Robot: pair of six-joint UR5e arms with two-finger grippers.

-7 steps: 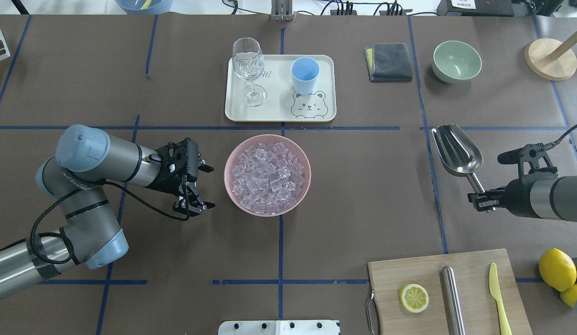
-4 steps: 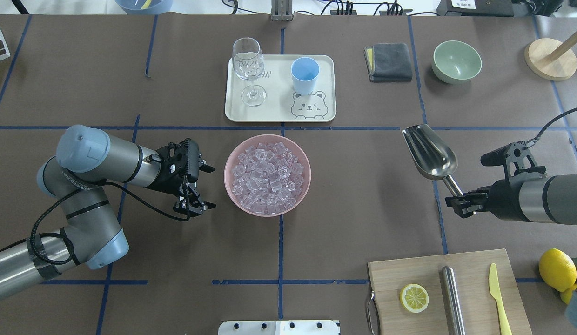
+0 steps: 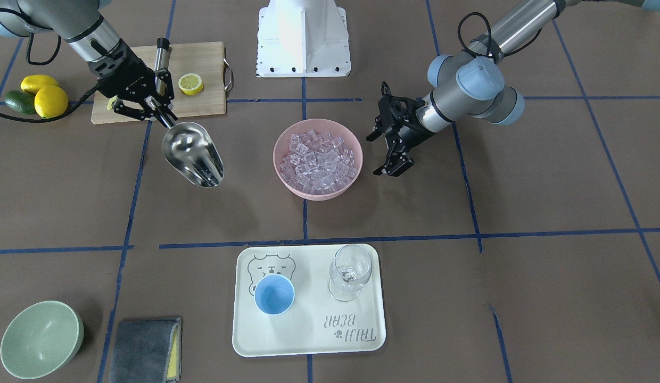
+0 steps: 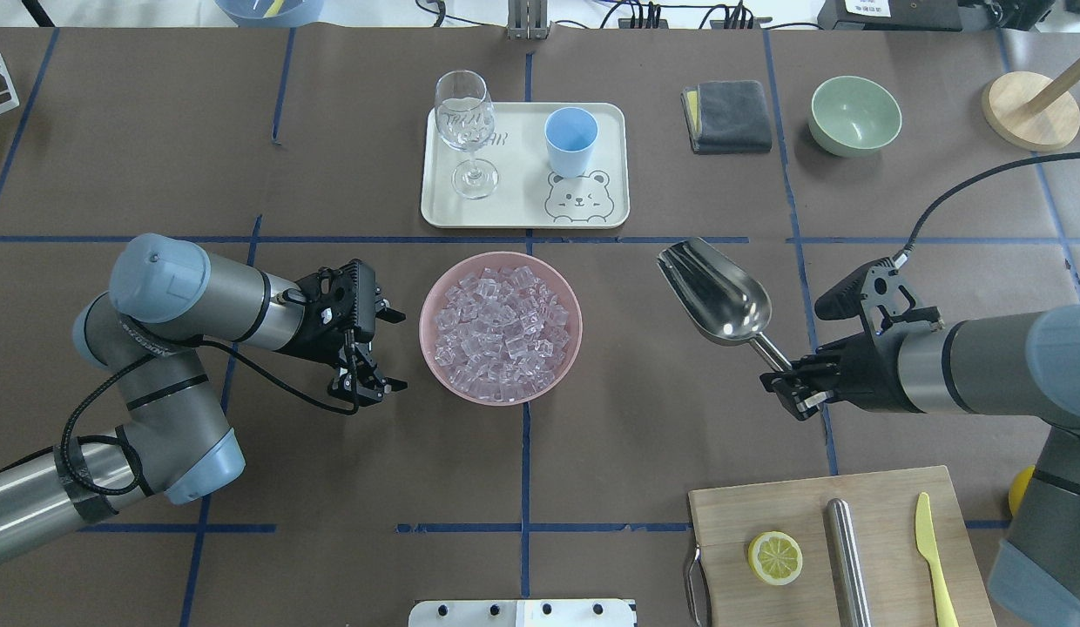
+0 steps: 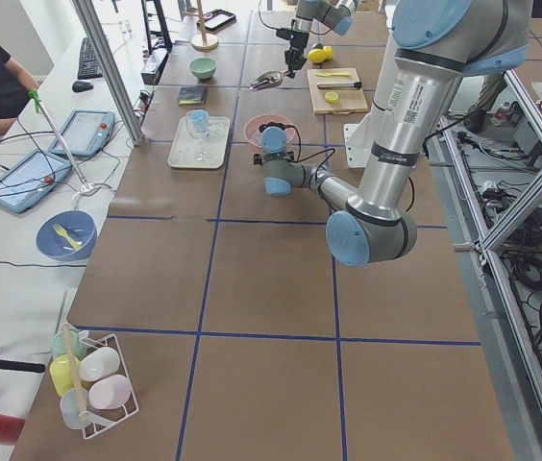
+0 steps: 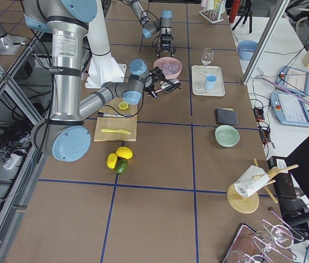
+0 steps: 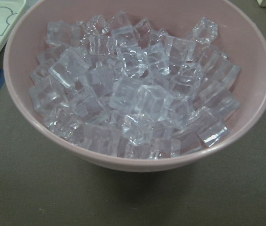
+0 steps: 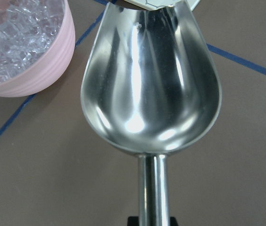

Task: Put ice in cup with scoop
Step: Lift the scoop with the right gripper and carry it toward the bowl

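right pincer point(image 4: 797, 389) is clamped on the empty scoop point(image 4: 714, 292) handle, near the bowl point(image 4: 423, 324) of ice point(image 4: 501, 322); left pincer point(image 4: 392, 350) wide open, holding nothing.

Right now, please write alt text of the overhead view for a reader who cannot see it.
The right claw holds an empty scoop, right of a pink bowl full of ice. The open left claw hovers opposite; a blue cup stands on a tray.
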